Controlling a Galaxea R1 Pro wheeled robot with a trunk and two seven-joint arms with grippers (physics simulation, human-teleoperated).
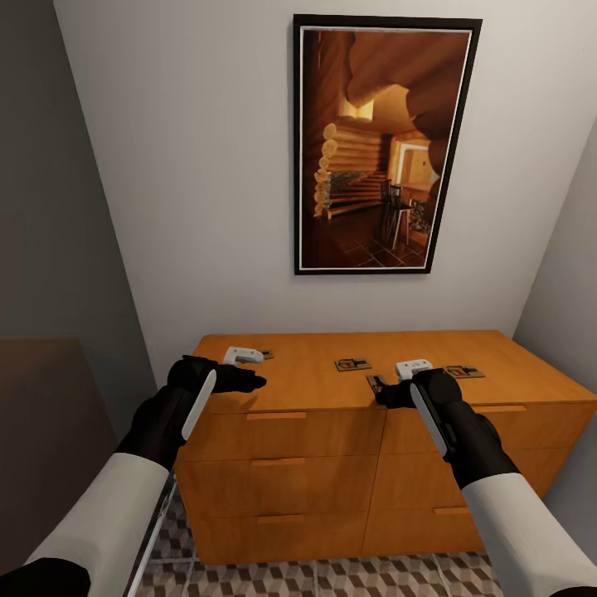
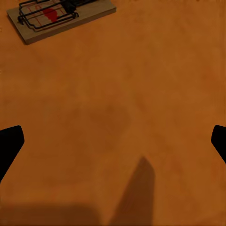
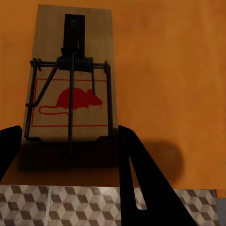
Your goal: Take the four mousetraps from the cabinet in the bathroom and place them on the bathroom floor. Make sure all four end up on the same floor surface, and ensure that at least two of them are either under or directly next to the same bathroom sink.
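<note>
Several mousetraps lie on top of an orange wooden dresser (image 1: 332, 464). One mousetrap (image 1: 375, 383) (image 3: 70, 94), tan wood with a black spring and a red mouse print, lies flat at the dresser's front edge. My right gripper (image 1: 384, 392) (image 3: 70, 128) is shut on its near end, a dark finger against each long side. Another mousetrap (image 1: 264, 355) (image 2: 61, 16) lies just beyond my left gripper (image 1: 253, 381) (image 2: 115, 134), which hovers open over bare dresser top. Two more mousetraps (image 1: 352, 364) (image 1: 464, 371) lie further back. The cube-patterned bathroom floor (image 1: 332, 576) (image 3: 70, 205) shows below the dresser's front.
The dresser has stacked drawers with slim handles and stands against a white wall under a large framed picture (image 1: 385, 145). Grey walls close in at the left (image 1: 50, 207) and right (image 1: 572, 274).
</note>
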